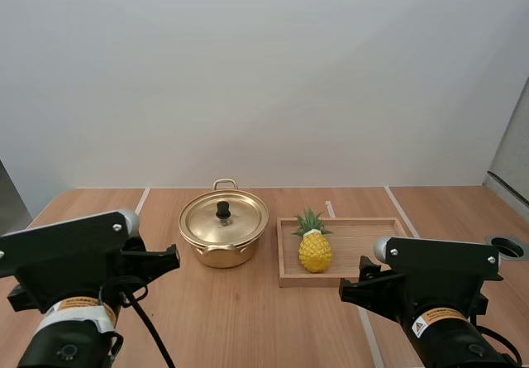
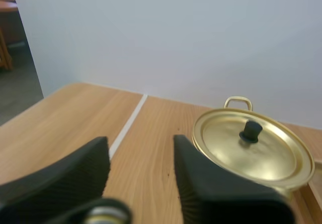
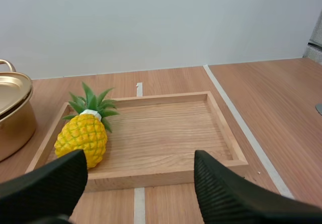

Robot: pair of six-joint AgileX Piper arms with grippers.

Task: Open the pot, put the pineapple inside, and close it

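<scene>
Lid (image 1: 223, 219) sat on the gold pot (image 1: 221, 254), pot on table (image 1: 165, 318) just beside the wooden tray (image 1: 364, 234), on its left. Pineapple (image 1: 315, 250) lay in the tray's pot-side end, crown toward far side. Nothing lifted yet, so step in hand judged to be the opening. To do it well: bring L gripper (image 2: 141, 148) down over the black knob (image 2: 250, 131) at lid centre, one finger each side, pinch knob only, lift straight up so rim clears w/o dragging pot, park lid on bare table away from tray. L jaws stood well apart, ribbed faces toward each other, holding nothing, touching nothing, short of pot. R gripper (image 3: 140, 159) jaws likewise wide, empty, hanging before tray's near wall, pineapple just beyond one finger; gap looked enough for the fruit's body.
</scene>
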